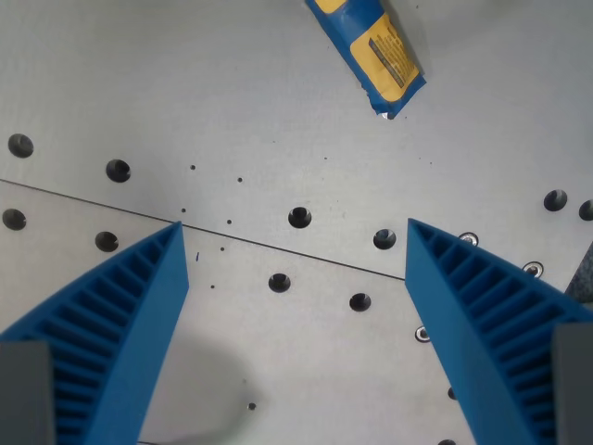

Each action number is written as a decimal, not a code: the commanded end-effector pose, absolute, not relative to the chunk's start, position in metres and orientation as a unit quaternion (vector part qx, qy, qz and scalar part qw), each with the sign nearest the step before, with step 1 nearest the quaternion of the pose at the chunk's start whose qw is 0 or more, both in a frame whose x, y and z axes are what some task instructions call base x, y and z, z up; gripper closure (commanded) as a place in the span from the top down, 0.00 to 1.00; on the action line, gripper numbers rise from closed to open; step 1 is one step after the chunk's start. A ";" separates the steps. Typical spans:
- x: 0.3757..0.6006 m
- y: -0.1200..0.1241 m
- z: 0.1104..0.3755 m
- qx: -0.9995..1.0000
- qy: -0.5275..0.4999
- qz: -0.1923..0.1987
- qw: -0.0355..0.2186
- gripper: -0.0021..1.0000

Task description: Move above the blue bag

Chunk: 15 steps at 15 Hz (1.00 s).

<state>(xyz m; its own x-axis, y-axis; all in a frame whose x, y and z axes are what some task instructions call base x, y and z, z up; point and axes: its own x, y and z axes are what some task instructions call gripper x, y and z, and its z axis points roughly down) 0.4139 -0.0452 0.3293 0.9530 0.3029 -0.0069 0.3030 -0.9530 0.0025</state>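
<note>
Ribbed blue fingers [120, 324] fill both lower corners of the wrist view, the gripper [295, 230] spread wide and empty over the grey perforated table [232, 93]. At the top edge, right of centre, lies the blue bag [371, 46], partly cropped. It looks light, soft and crinkly, probably slippery; pinching across its narrow width would suit best.

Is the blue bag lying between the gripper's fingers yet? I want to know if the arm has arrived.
No: the blue bag lies at the wrist view's top edge, far from the open gripper, with only bare table between its fingers.
</note>
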 end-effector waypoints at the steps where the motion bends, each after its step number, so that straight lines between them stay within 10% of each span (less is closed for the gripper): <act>1: 0.414 -0.045 0.332 0.988 0.153 0.000 0.002 1.00; 15: 0.421 -0.045 0.319 0.978 0.207 0.001 0.008 1.00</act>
